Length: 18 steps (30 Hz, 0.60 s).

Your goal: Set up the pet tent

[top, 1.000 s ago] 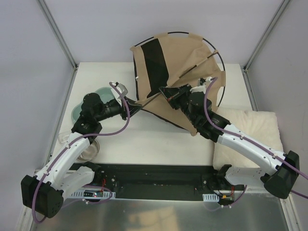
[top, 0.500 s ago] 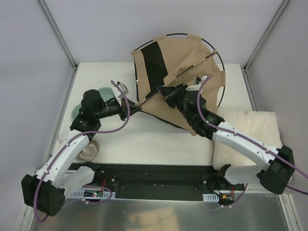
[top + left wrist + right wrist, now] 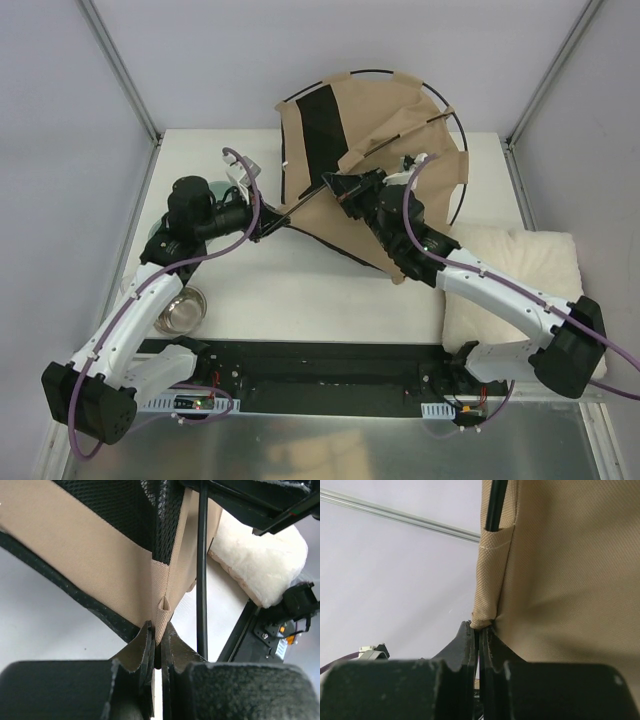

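Over at the near left edge of the white table stands a shiny metal bowl. Farther back, a greenish dish shows only in part behind the left arm. From there the left gripper points rightward at the near-left corner of the pet tent. In the left wrist view its fingers are clenched on a small tan fabric loop, at the seam where tan cloth meets black mesh. Black trim runs along the tent's edge. Just right of that loop passes a thin black pole, which those fingers do not hold.

The tent lies crumpled at the far centre of the table and spreads toward the far right. Its tan side is up, with a black panel on its left part and a black hoop arching around its far and right sides.

Just right of the left gripper, the right gripper sits over the tent's middle. In the right wrist view its fingers are pinched tight on the bottom end of a tan pole pocket. A black pole enters that pocket from above, and stitching lines the pocket's mouth. No lettering can be read on the fabric.

At the near right a fluffy cream cushion lies just beside the tent.
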Available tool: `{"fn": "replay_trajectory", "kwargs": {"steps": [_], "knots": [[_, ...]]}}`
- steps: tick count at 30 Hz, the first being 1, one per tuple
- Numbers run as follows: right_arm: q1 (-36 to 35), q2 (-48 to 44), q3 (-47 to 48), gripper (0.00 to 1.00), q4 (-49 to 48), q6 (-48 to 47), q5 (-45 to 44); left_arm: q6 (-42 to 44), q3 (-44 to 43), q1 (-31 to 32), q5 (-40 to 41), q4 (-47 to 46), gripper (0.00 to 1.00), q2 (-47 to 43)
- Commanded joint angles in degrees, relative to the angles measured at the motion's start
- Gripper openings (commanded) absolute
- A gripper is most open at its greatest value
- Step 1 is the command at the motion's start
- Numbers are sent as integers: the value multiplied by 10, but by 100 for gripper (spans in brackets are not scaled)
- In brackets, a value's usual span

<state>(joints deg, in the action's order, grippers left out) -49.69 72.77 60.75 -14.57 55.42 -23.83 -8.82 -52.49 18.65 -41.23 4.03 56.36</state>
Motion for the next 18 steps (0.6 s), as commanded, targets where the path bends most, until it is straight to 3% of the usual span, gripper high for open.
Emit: {"fn": "replay_trajectory", "kwargs": {"steps": [1,4,8,11,18], "knots": [[42,19,33,0,-31,-80,-162,-102,-24,-11,113,119,0,-21],[27,39,38,2,-38,-100,-150,-128,-34,-11,156,127,0,-19],[11,54,51,23,-28,-114,-110,-146,-37,-11,196,131,0,-14],[5,58,62,33,-6,-103,-58,-154,-31,-11,215,133,0,-9],[-22,72,74,38,19,-90,53,-153,-29,-11,231,133,0,2]]}}
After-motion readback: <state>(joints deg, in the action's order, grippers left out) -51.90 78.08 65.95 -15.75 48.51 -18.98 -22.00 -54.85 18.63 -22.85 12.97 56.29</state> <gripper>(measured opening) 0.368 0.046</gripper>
